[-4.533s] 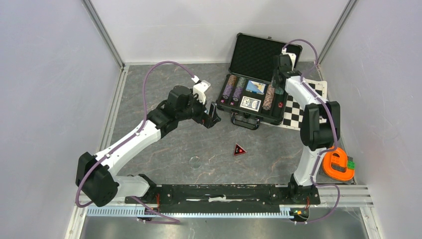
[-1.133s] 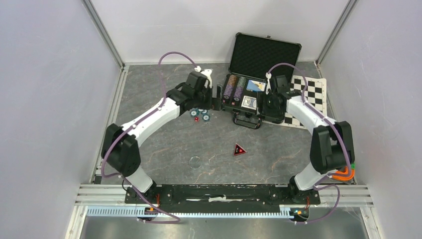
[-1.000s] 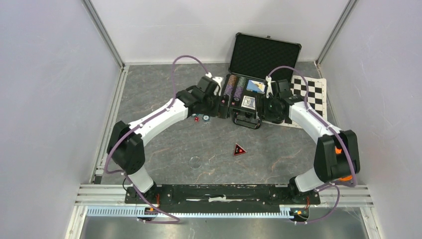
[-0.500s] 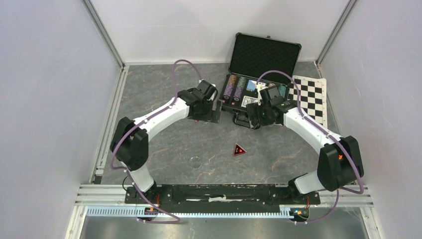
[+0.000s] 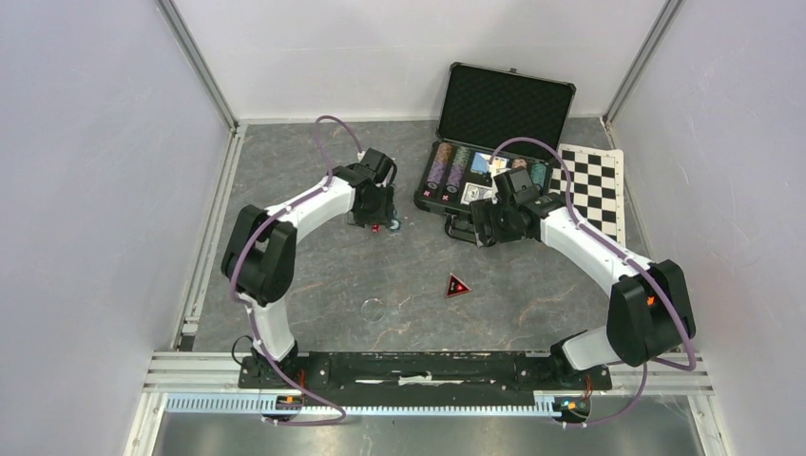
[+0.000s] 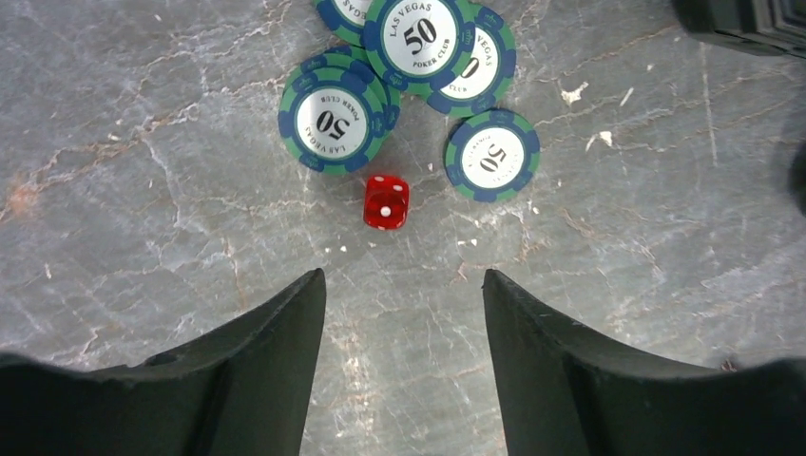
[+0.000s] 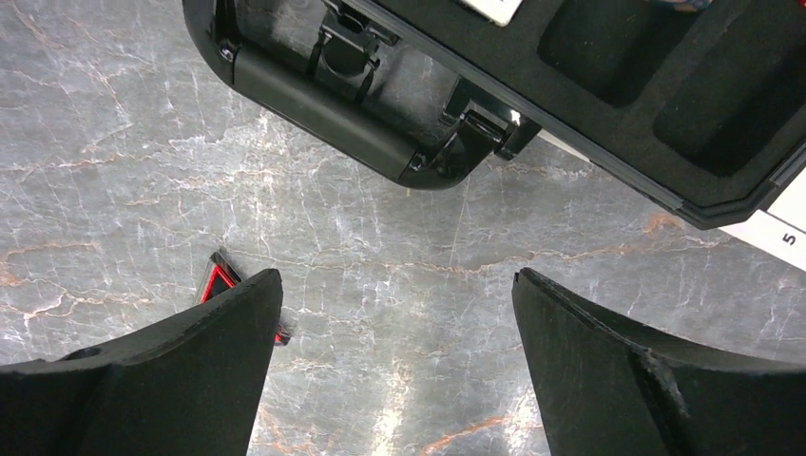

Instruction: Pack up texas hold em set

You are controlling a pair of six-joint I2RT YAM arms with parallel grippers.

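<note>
The black case [image 5: 507, 98] lies open at the back, its foam tray [image 5: 427, 198] holding chip stacks [image 5: 449, 168] and blue card decks [image 5: 482, 163]. Several teal chips [image 6: 333, 110] and a small red die [image 6: 386, 201] lie loose on the table left of the case. My left gripper [image 6: 403, 277] hangs open just short of the die with nothing between its fingers; it appears from above at the left gripper [image 5: 374, 209]. My right gripper [image 7: 398, 275] is open and empty over bare table, in front of the case handle [image 7: 328, 106].
A red-and-black triangle [image 5: 457, 285] lies mid-table and peeks past my right gripper's left finger [image 7: 220, 279]. A small clear disc [image 5: 373, 307] sits nearer the bases. The checkered mat [image 5: 596, 183] lies right of the case. Grey walls enclose the table.
My left gripper has drawn back left from the case to above the loose chips and die. My right gripper has slid left and nearer, from over the tray to in front of the handle.
</note>
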